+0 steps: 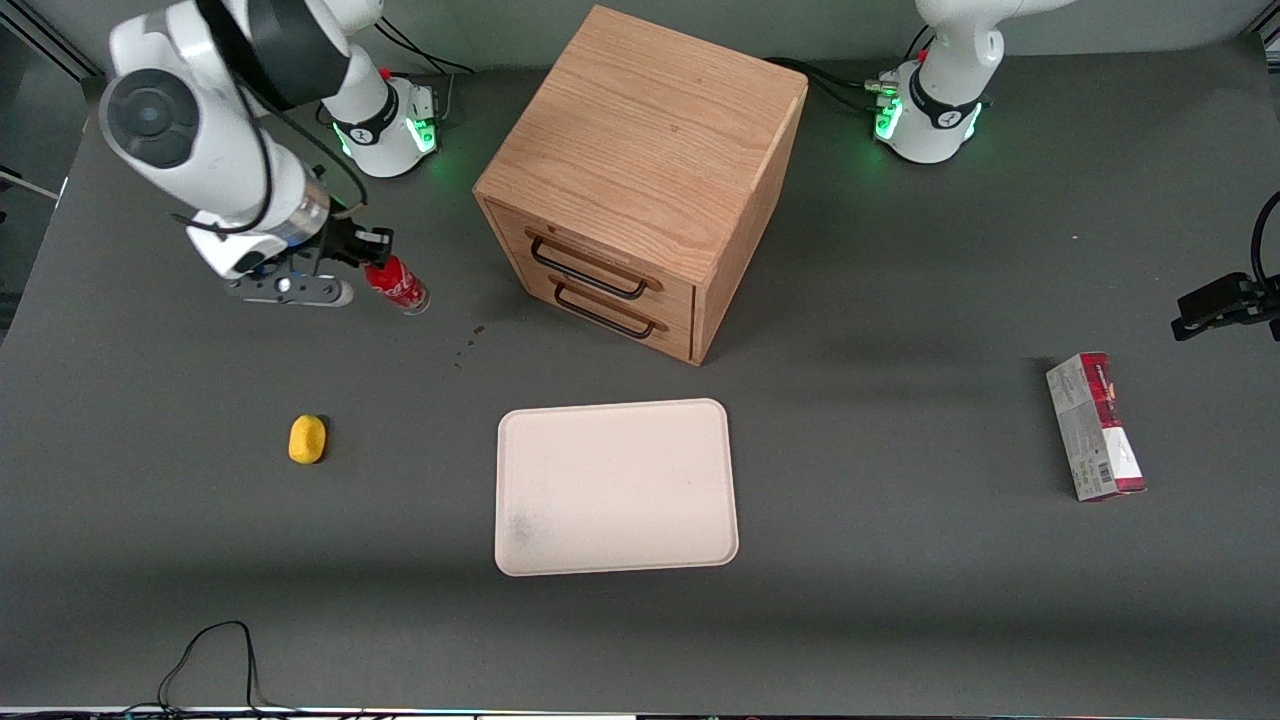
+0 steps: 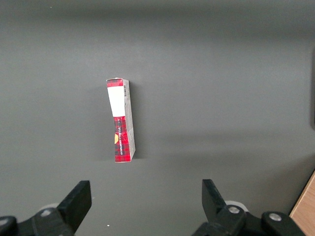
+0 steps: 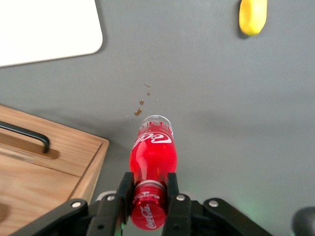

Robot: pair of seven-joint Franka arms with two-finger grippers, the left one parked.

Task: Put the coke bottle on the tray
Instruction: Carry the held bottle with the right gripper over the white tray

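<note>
The coke bottle [image 1: 398, 284] is a small red bottle with white script and a clear base. It is tilted, held by its neck in my right gripper [image 1: 362, 252], toward the working arm's end of the table, beside the cabinet. In the right wrist view the gripper [image 3: 149, 189] is shut on the bottle [image 3: 153, 152] just under its red cap, and the clear base points away from the camera. The pale cream-pink tray [image 1: 615, 486] lies flat, nearer the front camera than the cabinet; a corner of it shows in the right wrist view [image 3: 47, 29].
A wooden drawer cabinet [image 1: 640, 180] with two black handles stands beside the gripper. A small yellow object [image 1: 307, 439] lies nearer the front camera than the gripper. A red-and-grey carton [image 1: 1095, 425] lies toward the parked arm's end. Small dark spots [image 1: 470, 345] mark the table.
</note>
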